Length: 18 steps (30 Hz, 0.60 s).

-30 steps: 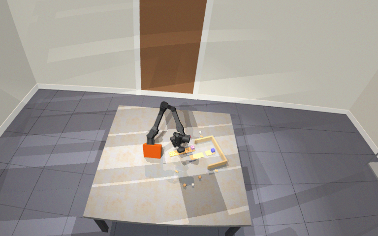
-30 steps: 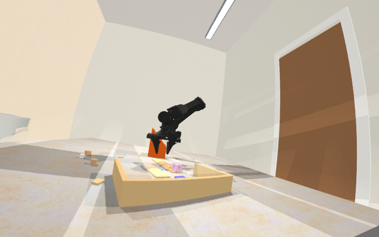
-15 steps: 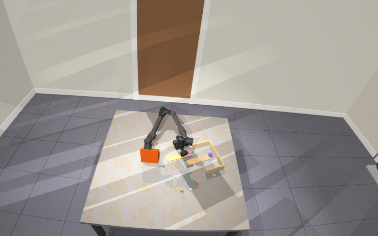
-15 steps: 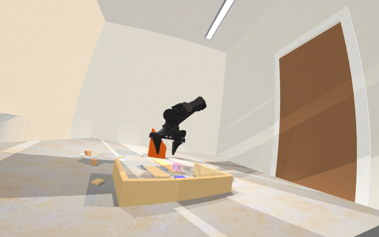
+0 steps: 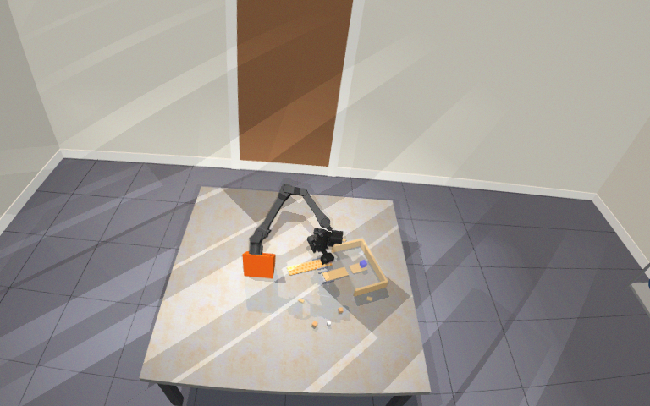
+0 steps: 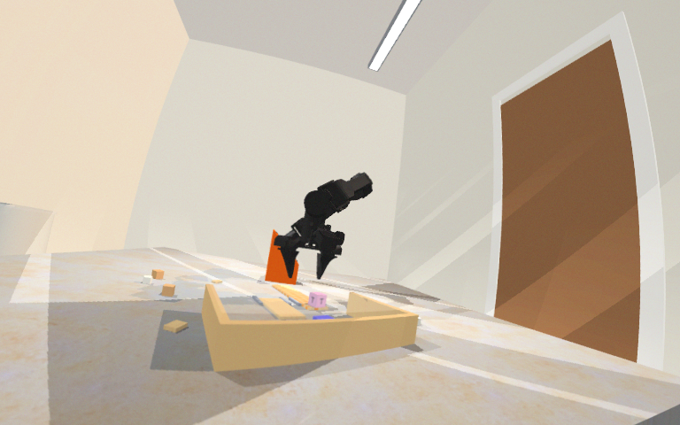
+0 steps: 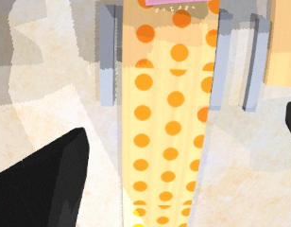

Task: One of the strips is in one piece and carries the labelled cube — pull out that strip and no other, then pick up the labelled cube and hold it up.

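A dotted orange strip (image 5: 303, 267) (image 6: 288, 292) (image 7: 171, 142) lies flat and runs unbroken through the wrist view. A pink cube (image 6: 317, 300) (image 7: 179, 2) with dark "T" marks sits on its far end; the arm hides it in the top view. A plain strip (image 5: 336, 274) (image 6: 282, 307) (image 7: 283, 43) lies beside it, with a gap before a separate plain piece (image 5: 357, 268). A blue object (image 5: 363, 263) (image 6: 322, 317) is at that piece. My gripper (image 5: 327, 260) (image 6: 305, 278) (image 7: 193, 124) is open and empty above the dotted strip, a finger on either side.
Grey rails (image 7: 108, 57) (image 7: 256, 63) flank the strips. A low wooden wall (image 5: 376, 266) (image 6: 312, 342) stands around their far ends. Several small blocks lie to the side, including an orange one (image 5: 314, 325) (image 6: 158, 274) and a white one (image 5: 328, 323) (image 6: 147, 280).
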Motion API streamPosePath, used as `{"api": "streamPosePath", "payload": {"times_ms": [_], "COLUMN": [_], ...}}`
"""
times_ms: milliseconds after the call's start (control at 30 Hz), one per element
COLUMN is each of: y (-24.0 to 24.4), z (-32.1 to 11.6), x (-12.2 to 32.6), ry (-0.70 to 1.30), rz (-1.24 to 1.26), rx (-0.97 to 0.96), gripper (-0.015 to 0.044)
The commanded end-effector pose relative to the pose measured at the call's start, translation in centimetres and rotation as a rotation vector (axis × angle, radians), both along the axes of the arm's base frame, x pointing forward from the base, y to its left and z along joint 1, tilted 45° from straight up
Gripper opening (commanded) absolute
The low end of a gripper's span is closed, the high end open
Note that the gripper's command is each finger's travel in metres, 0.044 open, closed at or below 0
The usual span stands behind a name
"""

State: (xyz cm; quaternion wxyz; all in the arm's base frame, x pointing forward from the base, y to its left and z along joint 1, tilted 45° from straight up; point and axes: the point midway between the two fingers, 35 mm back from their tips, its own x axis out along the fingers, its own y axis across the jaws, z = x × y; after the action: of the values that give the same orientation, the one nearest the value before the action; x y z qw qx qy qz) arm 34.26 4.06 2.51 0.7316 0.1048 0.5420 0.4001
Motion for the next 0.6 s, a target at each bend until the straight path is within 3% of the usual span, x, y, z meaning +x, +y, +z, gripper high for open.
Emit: {"api": "streamPosePath", "payload": {"times_ms": [0, 533, 567], "y": [0.3, 1.2, 1.2], "z": [0.7, 3.0, 2.9], "x": [1.4, 5.7, 5.7], "ry": [0.001, -0.002, -0.002], "rz": [-0.002, -0.002, -0.002], "rx": [0.005, 0.006, 0.006], "gripper": [0.0440, 0.0440, 0.0414]}}
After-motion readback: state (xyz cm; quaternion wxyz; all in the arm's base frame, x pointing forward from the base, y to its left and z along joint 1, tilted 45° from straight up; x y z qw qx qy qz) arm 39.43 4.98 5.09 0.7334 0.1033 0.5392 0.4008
